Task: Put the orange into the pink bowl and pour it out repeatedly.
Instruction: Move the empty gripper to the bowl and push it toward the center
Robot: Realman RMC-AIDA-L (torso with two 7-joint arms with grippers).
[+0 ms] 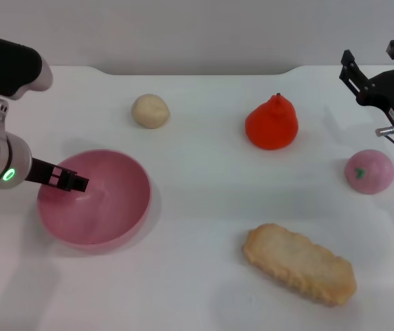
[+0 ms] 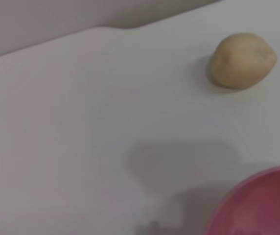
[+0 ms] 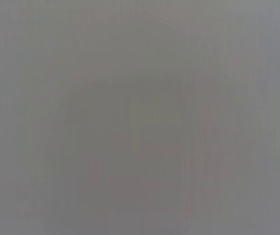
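The orange (image 1: 272,124) stands upright on the white table, right of the middle and toward the back. The pink bowl (image 1: 125,207) sits at the front left and holds no food; part of its rim also shows in the left wrist view (image 2: 257,203). My left gripper (image 1: 69,180) reaches over the bowl's left rim, with a finger lying inside the bowl, shut on the rim. My right gripper (image 1: 372,58) hangs open and empty at the far right, behind and to the right of the orange. The right wrist view shows only plain grey.
A small beige round lump (image 1: 149,110) lies at the back, also seen in the left wrist view (image 2: 243,61). A pink ball with a green mark (image 1: 369,171) lies at the right edge. A long breaded cutlet (image 1: 299,263) lies at the front right.
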